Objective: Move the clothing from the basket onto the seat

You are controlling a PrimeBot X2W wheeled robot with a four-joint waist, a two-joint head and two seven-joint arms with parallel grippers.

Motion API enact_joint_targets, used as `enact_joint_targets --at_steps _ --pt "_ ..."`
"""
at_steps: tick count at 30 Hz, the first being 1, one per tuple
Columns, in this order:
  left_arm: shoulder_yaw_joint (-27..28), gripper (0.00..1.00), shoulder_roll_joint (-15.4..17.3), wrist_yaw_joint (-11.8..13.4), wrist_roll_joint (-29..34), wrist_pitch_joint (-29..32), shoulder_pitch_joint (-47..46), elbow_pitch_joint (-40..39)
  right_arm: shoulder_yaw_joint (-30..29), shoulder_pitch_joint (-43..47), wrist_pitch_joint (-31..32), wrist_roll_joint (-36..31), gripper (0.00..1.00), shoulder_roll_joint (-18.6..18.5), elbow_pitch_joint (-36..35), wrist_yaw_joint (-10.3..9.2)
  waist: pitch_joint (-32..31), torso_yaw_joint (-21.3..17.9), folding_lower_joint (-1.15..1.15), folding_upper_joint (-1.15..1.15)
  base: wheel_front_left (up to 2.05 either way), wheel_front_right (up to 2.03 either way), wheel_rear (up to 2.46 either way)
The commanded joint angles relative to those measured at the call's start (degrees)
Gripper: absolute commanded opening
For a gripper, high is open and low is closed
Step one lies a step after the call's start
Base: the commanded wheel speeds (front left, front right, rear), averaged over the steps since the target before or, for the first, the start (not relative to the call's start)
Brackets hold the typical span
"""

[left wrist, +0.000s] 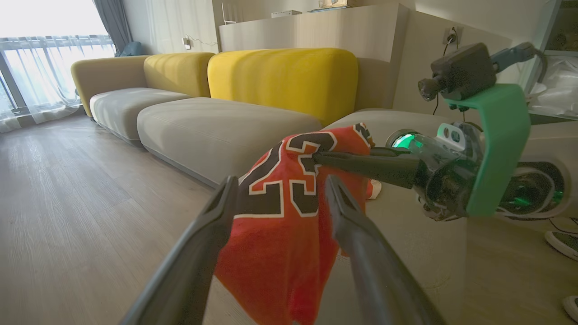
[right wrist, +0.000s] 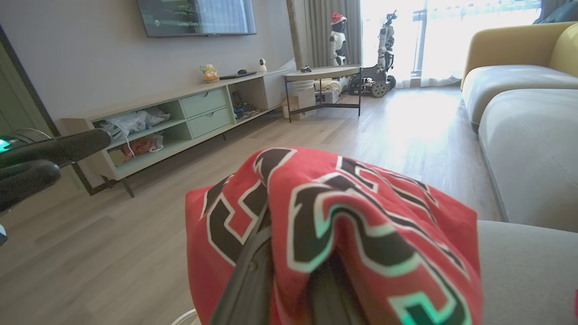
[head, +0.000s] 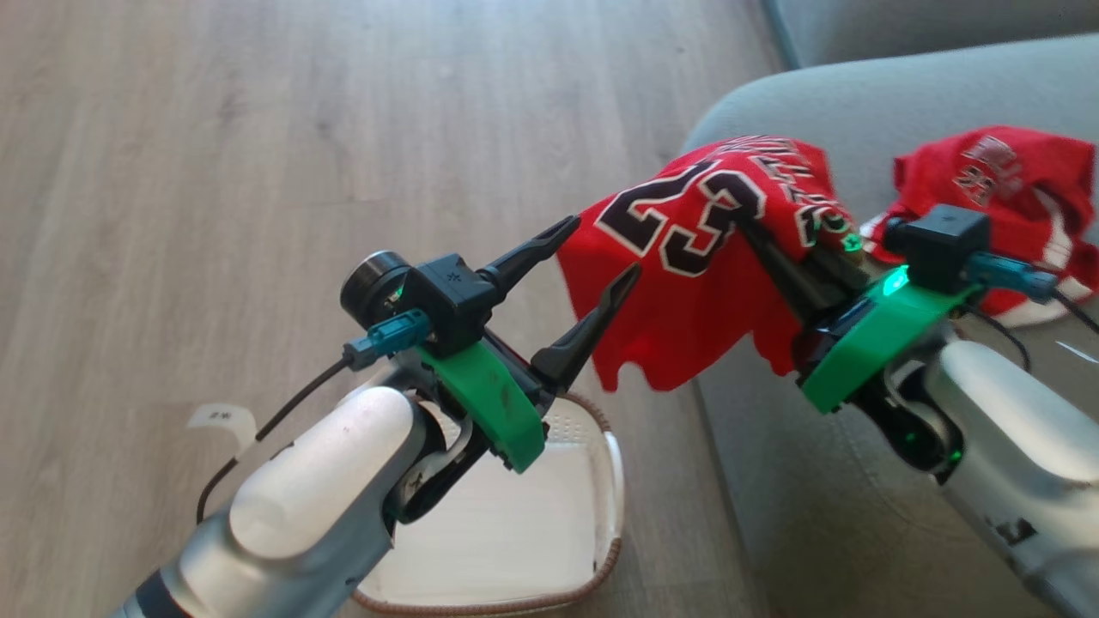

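Observation:
A red jersey [head: 687, 292] with a black 23 hangs in the air over the seat's rounded edge, and my right gripper [head: 751, 233] is shut on its upper part. The cloth is pinched between the right fingers [right wrist: 253, 271] and hides only part of them. My left gripper [head: 605, 246] stands open just left of the hanging jersey [left wrist: 280, 243], not touching it. A second red jersey [head: 996, 180] lies crumpled on the grey seat [head: 773, 112]. The white basket [head: 611, 489] sits on the floor below my left arm, and the part of its inside that shows is bare.
Light wooden floor [head: 258, 129] spreads to the left of the seat. A paper tag [head: 219, 418] hangs at my left arm's cable. More grey cushions with yellow backs [left wrist: 280, 76] run along the wall. A low TV cabinet [right wrist: 189, 117] and shoes [left wrist: 562, 241] stand further off.

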Motion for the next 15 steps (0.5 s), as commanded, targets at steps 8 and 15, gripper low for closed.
enact_joint_targets --at_steps 8,15 --pt "2.23 1.0 1.97 0.25 0.24 -0.12 -2.24 -2.52 -8.99 5.82 -0.62 -5.14 0.0 -1.59 -7.53 0.41 1.5 -7.69 0.0 0.0 0.0 0.0 0.0" --pt "1.59 1.0 2.2 -0.01 0.59 -0.13 -2.64 -2.61 -14.97 10.02 1.17 -8.5 0.0 -0.63 -13.17 0.41 2.69 -12.87 0.0 0.0 0.0 0.0 0.0"
